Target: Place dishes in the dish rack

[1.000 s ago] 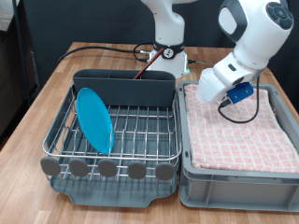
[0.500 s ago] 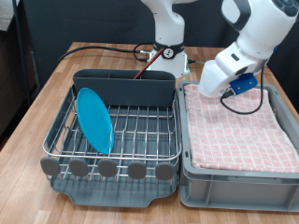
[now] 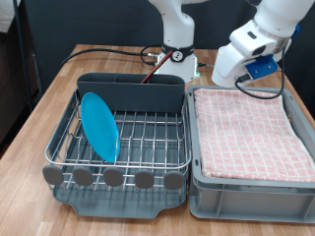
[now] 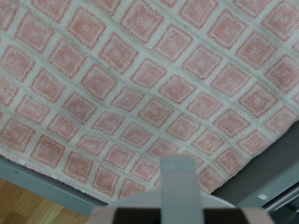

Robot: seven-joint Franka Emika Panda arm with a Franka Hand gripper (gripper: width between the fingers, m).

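The blue plate stands on edge in the dish rack, toward the exterior view's left, slotted between the wires. Its face turns toward the exterior view's right and its long axis rises nearly upright with a slight tilt. The rest of the wire grid to its right lies open up to the dark caddy along the rack's far side. The rack sits on the wooden bench, just beside a grey tub covered by a pink checked cloth. The gripper hangs above the tub's far edge, apart from the cloth. The jaws are closed to a narrow gap. In the wrist view the cloth fills most of the frame.
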